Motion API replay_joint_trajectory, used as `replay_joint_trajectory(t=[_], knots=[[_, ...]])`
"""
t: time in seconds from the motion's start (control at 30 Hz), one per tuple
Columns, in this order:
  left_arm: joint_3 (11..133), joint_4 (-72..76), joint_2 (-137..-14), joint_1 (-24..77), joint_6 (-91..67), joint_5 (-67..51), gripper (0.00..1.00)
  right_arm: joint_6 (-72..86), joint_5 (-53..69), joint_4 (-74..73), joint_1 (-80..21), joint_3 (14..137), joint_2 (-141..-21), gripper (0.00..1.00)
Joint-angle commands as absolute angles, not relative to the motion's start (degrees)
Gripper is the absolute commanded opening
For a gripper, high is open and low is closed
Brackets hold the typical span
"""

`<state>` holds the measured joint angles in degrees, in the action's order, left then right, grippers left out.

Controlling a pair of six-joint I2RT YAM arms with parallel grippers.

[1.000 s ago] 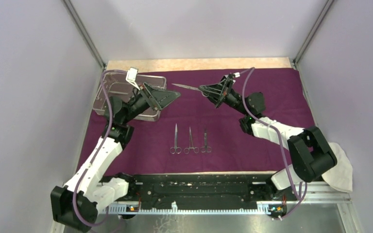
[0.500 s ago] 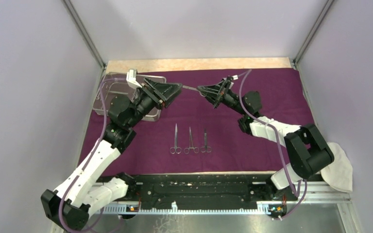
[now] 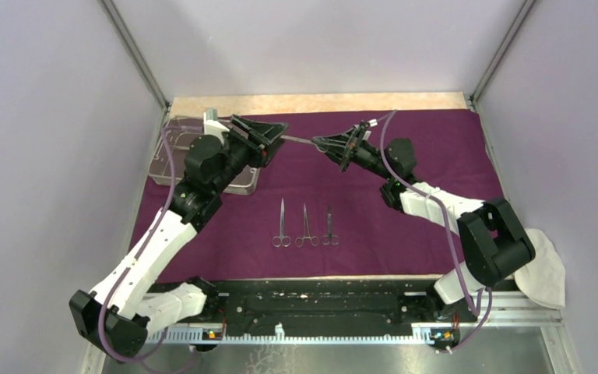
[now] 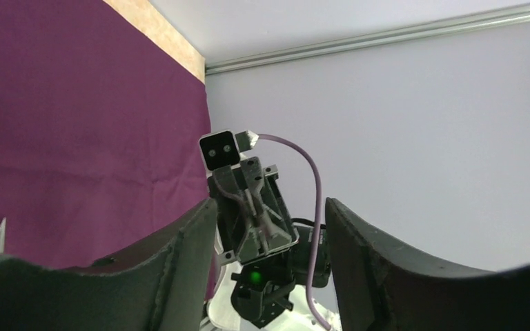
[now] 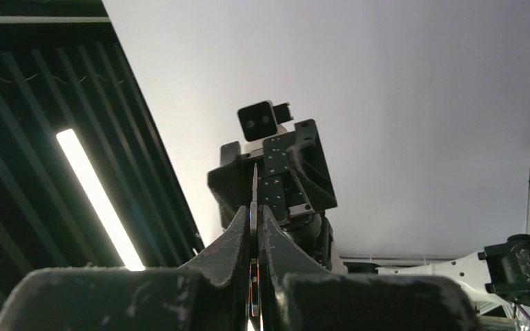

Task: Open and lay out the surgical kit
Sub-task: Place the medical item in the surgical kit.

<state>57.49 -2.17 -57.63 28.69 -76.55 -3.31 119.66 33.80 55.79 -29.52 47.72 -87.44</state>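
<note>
The purple cloth (image 3: 374, 253) lay spread flat over most of the table (image 3: 319, 103), with a strip of bare top showing along the far edge. The tray (image 3: 237, 181) sat on the cloth at the far-left corner, partly hidden under the left arm. A row of three instruments (image 3: 305, 227) lay side by side near the middle of the cloth, somewhat toward the near edge. Their ring handles faced the arms and their tips pointed at the far edge. They were close together but, as far as I could make out, not touching. Over the far half of the cloth both arms were raised and faced one another. The right gripper (image 3: 321, 142) was clenched on a fourth instrument (image 3: 302, 140), holding it up off the cloth and roughly level, its free end reaching across to the left gripper (image 3: 278, 138). In the right wrist view the thin steel showed pinched flat between the two fingers and ran straight out past their tips. The left gripper was closing, its fingers (image 4: 179, 255) standing well apart and its mouth turned toward the right gripper. The instrument's free end came right up to that mouth. Whether the steel was already between the fingers or just short of them I couldn't tell from above, and the left wrist view showed nothing pressed against either finger. A white cloth (image 3: 546, 269) lay crumpled at the table's near-right corner, beside the right arm's elbow.
</note>
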Motion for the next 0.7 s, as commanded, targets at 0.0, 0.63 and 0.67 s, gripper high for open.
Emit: replay_joint_trajectory(t=[0.0,0.63,0.67], knots=[[62.0,0.8,-60.0,29.5,-74.6,-2.6,0.58,124.7,34.4,53.0,-29.8,50.1,-85.0,0.00],[59.8,4.0,-63.9,29.6,-56.3,-20.9,0.00,28.5,31.6,-22.9,-20.2,62.9,-69.3,0.62],[60.6,2.4,-64.8,29.6,-55.1,-22.4,0.00,20.4,29.5,-27.4,-20.3,64.4,-69.0,0.63]])
